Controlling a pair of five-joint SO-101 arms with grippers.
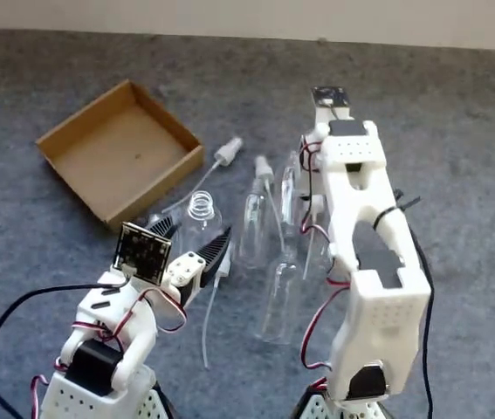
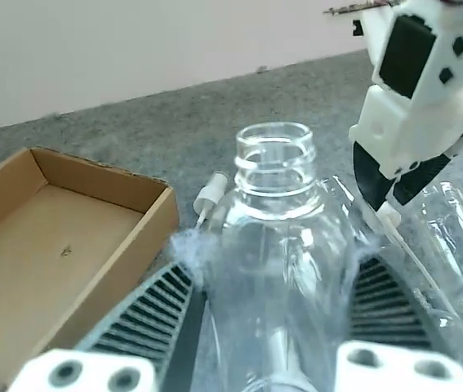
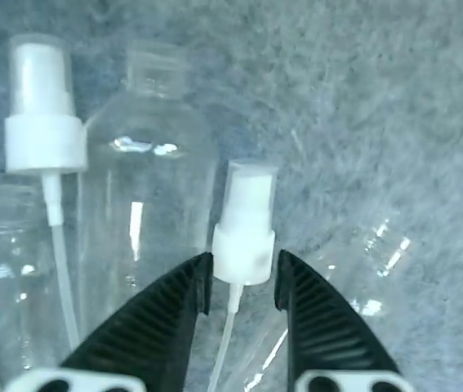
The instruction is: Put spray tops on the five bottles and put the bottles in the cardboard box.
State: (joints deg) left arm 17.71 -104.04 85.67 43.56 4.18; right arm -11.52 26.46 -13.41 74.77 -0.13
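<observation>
My left gripper is shut on a clear bottle, held upright with its open neck uppermost; from above this bottle stands just in front of the cardboard box. My right gripper is part open around a white spray top at its collar, its tube hanging down between the jaws. That gripper hovers close beside the held bottle, over several clear bottles lying on the carpet.
A loose spray top with a long tube lies beside the box, and another rests against the lying bottles. A further bottle lies nearer the arm bases. The box is open and empty.
</observation>
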